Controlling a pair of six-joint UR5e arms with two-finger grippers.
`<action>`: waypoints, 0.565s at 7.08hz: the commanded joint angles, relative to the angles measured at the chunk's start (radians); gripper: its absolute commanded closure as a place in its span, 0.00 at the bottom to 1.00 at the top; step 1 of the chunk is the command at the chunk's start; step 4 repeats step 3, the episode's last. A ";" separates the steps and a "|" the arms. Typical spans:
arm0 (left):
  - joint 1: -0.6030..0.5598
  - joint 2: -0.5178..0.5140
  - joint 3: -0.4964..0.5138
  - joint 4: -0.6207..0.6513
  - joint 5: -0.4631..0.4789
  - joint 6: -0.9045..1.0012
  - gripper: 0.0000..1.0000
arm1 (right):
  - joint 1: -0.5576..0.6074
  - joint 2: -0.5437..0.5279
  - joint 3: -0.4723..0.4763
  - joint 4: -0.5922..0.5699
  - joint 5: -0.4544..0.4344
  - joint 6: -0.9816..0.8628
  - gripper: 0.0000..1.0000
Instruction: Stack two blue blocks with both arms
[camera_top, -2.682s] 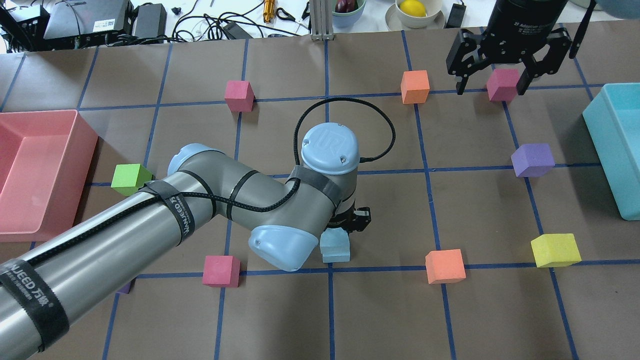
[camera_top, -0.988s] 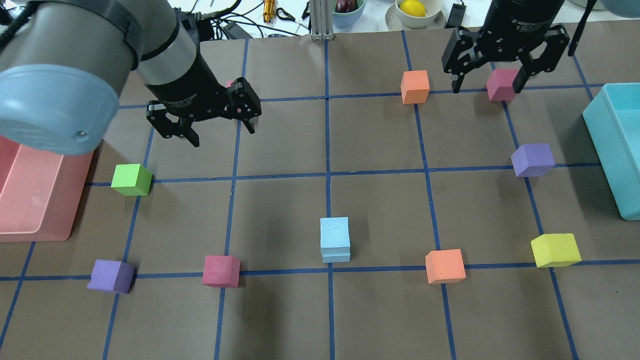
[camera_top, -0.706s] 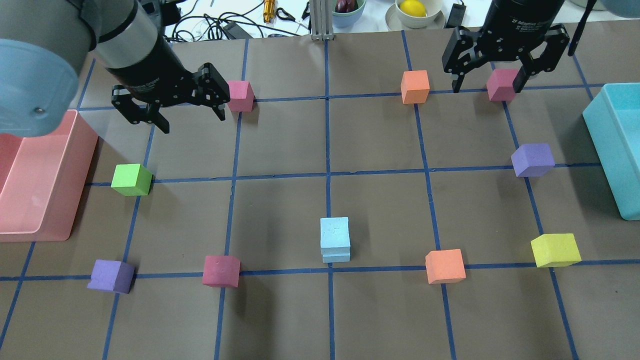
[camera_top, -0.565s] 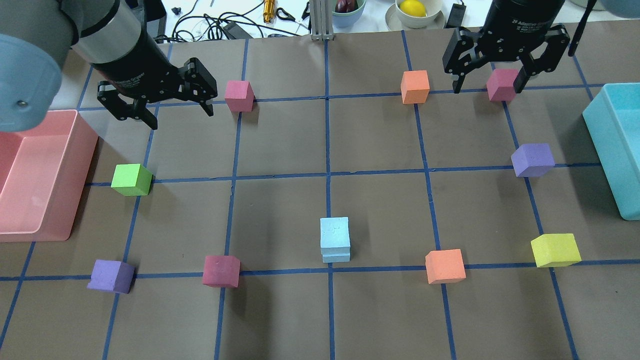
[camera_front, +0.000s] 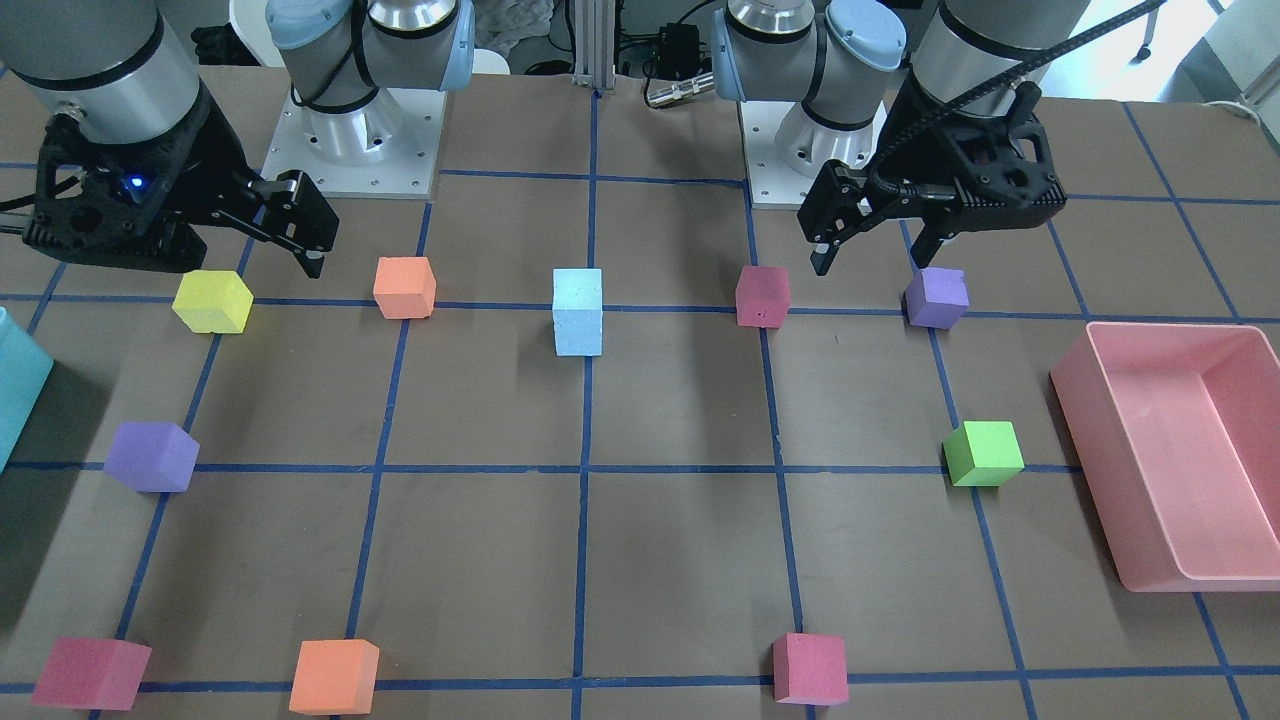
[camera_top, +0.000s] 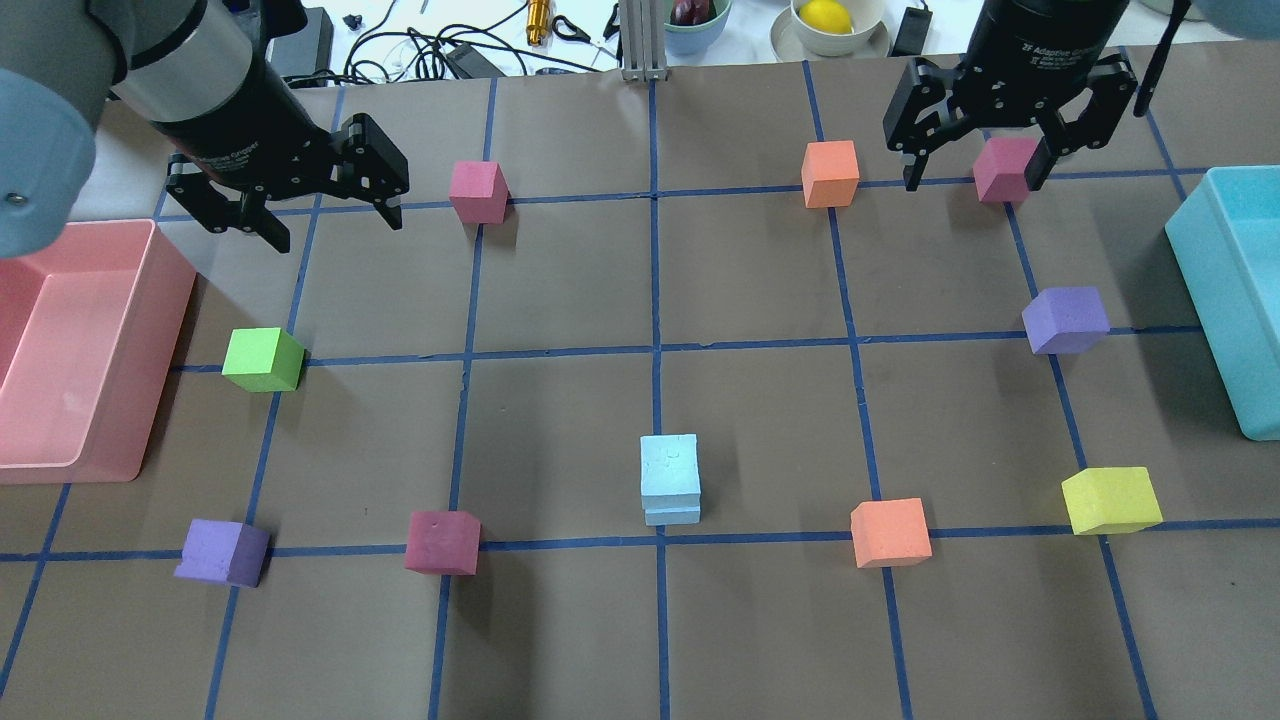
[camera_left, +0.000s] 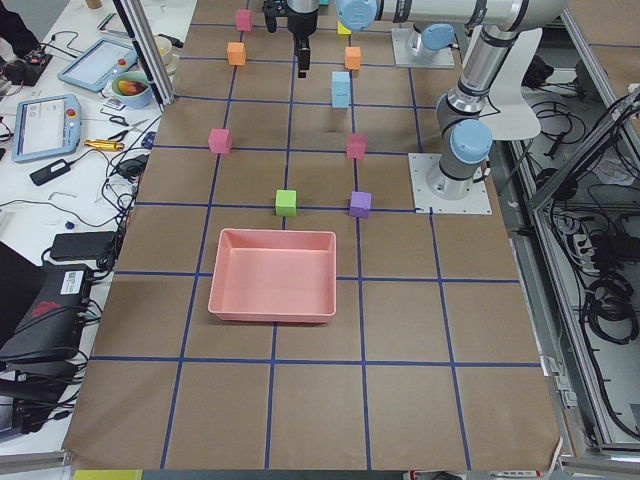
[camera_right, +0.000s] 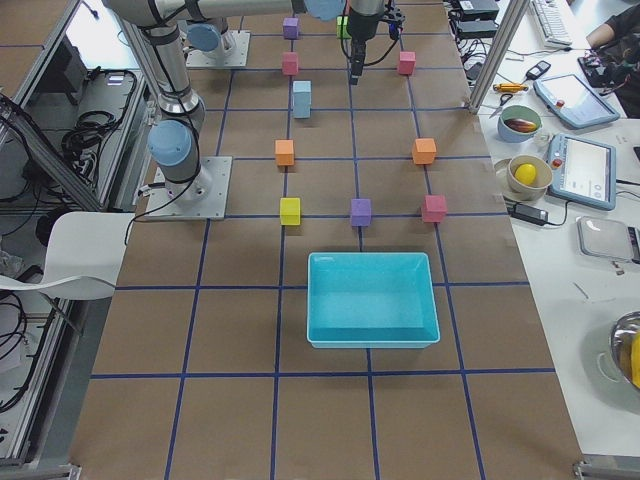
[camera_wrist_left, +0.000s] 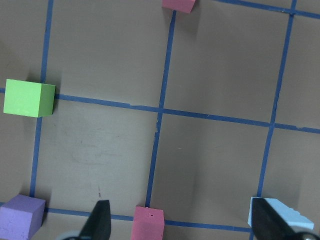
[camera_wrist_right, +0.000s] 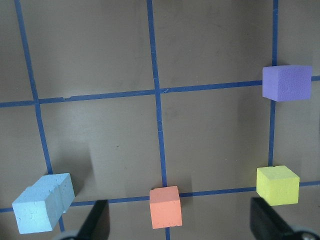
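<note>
The two pale blue blocks stand stacked, one on the other, near the table's middle front, with nothing touching them. The stack also shows in the front-facing view and at the lower edge of both wrist views. My left gripper is open and empty, raised over the far left of the table, well away from the stack. My right gripper is open and empty, hovering at the right, high above the space by an orange and the yellow cube.
A pink tray sits at the left edge and a teal bin at the right. Loose cubes lie around: green, purple, magenta, orange, yellow, purple, pink, orange.
My left arm has let go of the upper blue block and pulled away up and to the far left, its gripper open. The stack stands alone. The right arm has barely moved.
</note>
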 joint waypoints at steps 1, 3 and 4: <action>0.002 0.000 -0.002 0.002 0.000 0.003 0.00 | 0.000 0.001 -0.001 -0.002 0.002 0.000 0.00; 0.001 0.002 -0.007 0.002 0.000 0.002 0.00 | 0.000 0.000 -0.001 0.000 0.002 0.000 0.00; 0.001 0.002 -0.007 0.002 0.000 0.002 0.00 | 0.000 0.000 -0.001 0.000 0.002 0.000 0.00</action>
